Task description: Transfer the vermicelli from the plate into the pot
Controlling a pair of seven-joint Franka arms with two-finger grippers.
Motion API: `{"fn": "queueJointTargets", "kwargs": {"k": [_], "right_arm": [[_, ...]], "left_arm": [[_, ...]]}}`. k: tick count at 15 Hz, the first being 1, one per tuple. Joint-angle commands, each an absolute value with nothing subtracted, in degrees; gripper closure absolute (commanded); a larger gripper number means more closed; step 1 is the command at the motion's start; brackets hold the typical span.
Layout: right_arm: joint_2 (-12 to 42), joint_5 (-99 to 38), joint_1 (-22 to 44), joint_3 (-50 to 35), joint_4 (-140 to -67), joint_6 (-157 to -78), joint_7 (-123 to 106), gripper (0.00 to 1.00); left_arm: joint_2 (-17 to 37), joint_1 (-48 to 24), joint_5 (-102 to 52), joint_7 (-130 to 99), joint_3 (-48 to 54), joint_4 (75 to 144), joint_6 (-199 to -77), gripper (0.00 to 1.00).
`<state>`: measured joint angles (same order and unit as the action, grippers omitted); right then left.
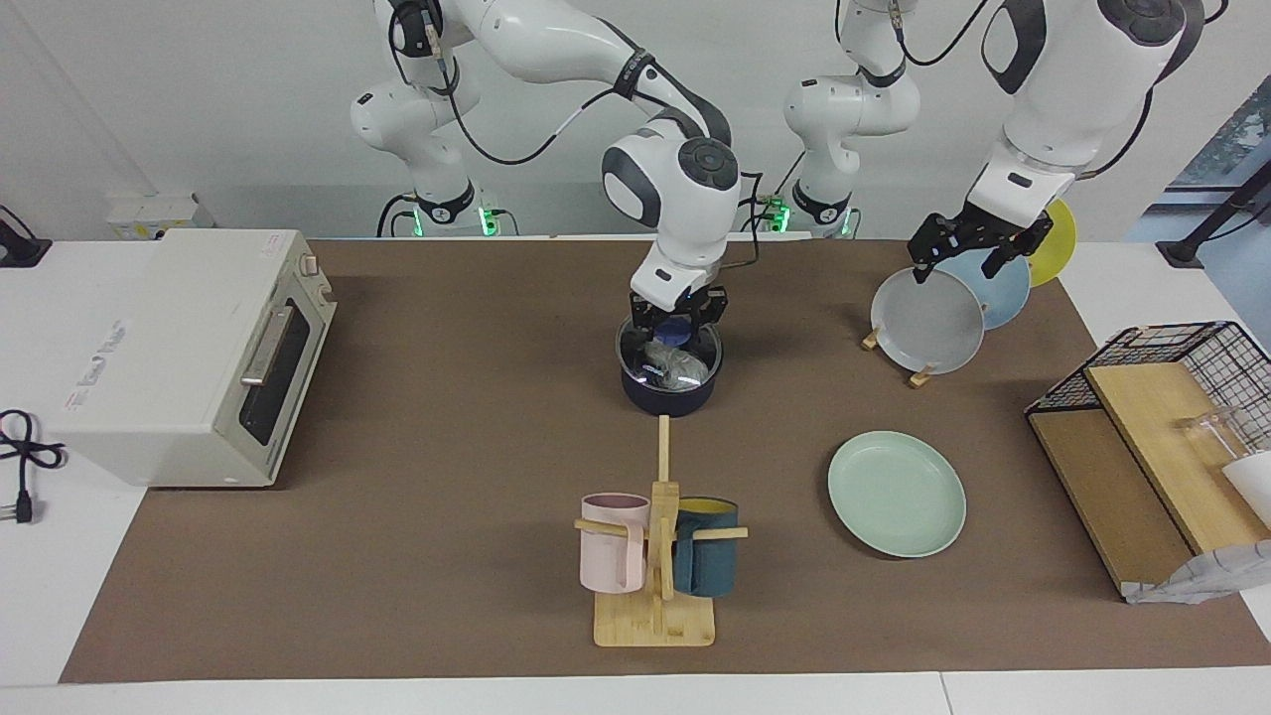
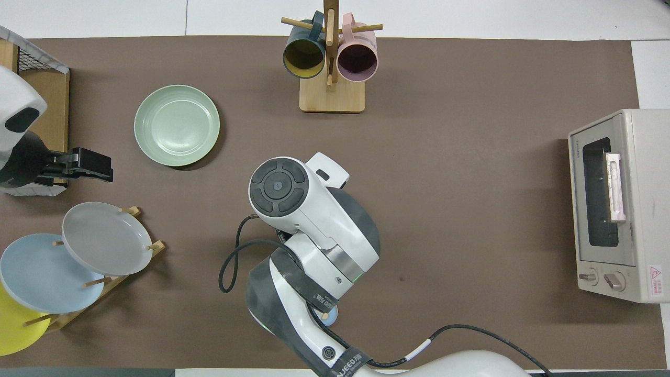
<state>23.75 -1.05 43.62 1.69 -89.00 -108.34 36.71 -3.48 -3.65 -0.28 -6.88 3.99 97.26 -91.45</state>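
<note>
The vermicelli (image 1: 677, 367) lies as a pale bundle inside the dark navy pot (image 1: 667, 397) at the middle of the table. My right gripper (image 1: 677, 326) hangs straight down at the pot's rim, just above the vermicelli, with its fingers apart. In the overhead view my right arm hides the pot and the gripper. The mint-green plate (image 1: 897, 494) (image 2: 177, 125) is bare, farther from the robots and toward the left arm's end. My left gripper (image 1: 958, 266) (image 2: 99, 167) waits open in the air over the plate rack.
A plate rack holds a grey plate (image 1: 928, 323), a light blue one and a yellow one. A wooden mug tree (image 1: 657, 556) with a pink mug and a dark teal mug stands farther out than the pot. A toaster oven (image 1: 189, 357) is at the right arm's end, a wire basket (image 1: 1162, 447) at the left arm's.
</note>
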Motion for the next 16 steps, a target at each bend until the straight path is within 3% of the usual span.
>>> {"fn": "queueJointTargets", "kwargs": {"k": [1,9,16], "right_arm": [[22.8,-1.5,42.7,1.3,-90.6,-110.0,37.7,0.0],[17.9,-1.2,33.6,1.6,-88.9,-107.7,30.1,0.0],[11.9,-0.6,21.3,2.1,-83.8,-93.4,16.5,0.0]], "left_arm": [[-3.3,-4.0,0.8,-6.5,3.8,97.2,-91.8,0.0],[-3.4,-4.1,-0.2,-7.0,3.8,97.4,-91.4,0.0],[-3.4,-4.2,-0.5,-7.0,3.8,97.6,-91.5,0.0]]}}
